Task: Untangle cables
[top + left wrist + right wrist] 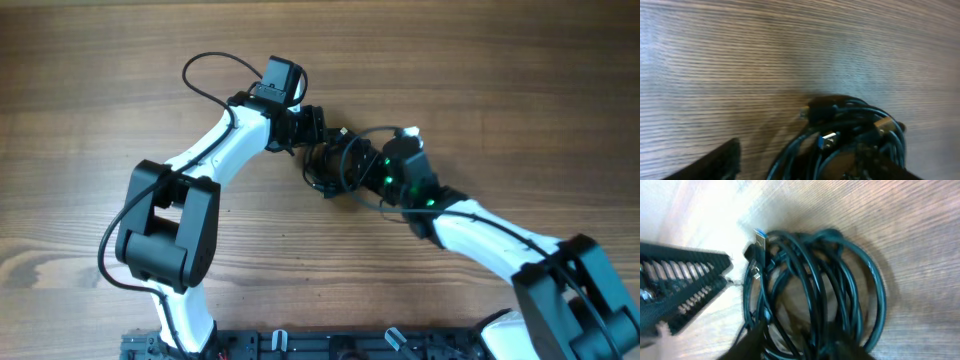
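- The left tool (314, 132) sits at the coil's left edge. In its wrist view one finger (715, 162) stands clear of the cords, so we read it as spread and gripping nothing.
- The cables (335, 165) lie on the counter (500, 80) as one tight coil between both tools.
- The right tool (372, 168) meets the coil from the right; we cannot tell whether it grips.
- We judge this a regrasp. Next, one tool pins the coil while the other draws a plug end out.
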You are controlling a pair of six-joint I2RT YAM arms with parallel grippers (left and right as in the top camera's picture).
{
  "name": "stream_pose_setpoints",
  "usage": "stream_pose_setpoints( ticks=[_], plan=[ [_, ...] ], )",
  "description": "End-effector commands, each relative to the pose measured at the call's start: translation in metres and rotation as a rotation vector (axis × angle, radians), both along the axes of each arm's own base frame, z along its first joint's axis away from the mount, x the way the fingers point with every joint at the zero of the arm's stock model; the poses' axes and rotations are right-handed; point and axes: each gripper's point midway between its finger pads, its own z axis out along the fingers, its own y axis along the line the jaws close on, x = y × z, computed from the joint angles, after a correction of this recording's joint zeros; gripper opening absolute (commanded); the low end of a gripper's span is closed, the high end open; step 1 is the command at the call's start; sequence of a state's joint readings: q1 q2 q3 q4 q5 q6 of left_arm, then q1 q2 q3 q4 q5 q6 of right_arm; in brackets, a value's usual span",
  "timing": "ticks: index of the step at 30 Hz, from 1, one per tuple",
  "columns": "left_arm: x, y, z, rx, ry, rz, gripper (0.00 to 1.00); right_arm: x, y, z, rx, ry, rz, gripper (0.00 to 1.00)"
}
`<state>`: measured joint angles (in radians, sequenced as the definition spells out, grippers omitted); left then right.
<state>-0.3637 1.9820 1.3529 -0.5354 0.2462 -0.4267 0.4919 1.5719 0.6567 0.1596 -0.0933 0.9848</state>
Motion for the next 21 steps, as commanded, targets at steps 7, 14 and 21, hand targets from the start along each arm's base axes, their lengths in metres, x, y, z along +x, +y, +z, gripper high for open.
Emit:
stream_pose_setpoints(
  ticks=[7,14,21],
  plan=[
    [-0.003,-0.015,0.013,-0.080,-0.012,-0.062,0.78,-0.015,0.011,0.025,0.036,0.104,0.208,0.81],
    [-0.004,-0.017,0.007,0.022,-0.050,-0.060,0.70,-0.041,-0.013,-0.012,-0.083,0.276,0.158,0.31],
    [-0.003,-0.019,0.007,0.022,-0.058,-0.062,0.71,-0.037,-0.011,-0.024,-0.090,0.281,0.160,0.27]
  ],
)
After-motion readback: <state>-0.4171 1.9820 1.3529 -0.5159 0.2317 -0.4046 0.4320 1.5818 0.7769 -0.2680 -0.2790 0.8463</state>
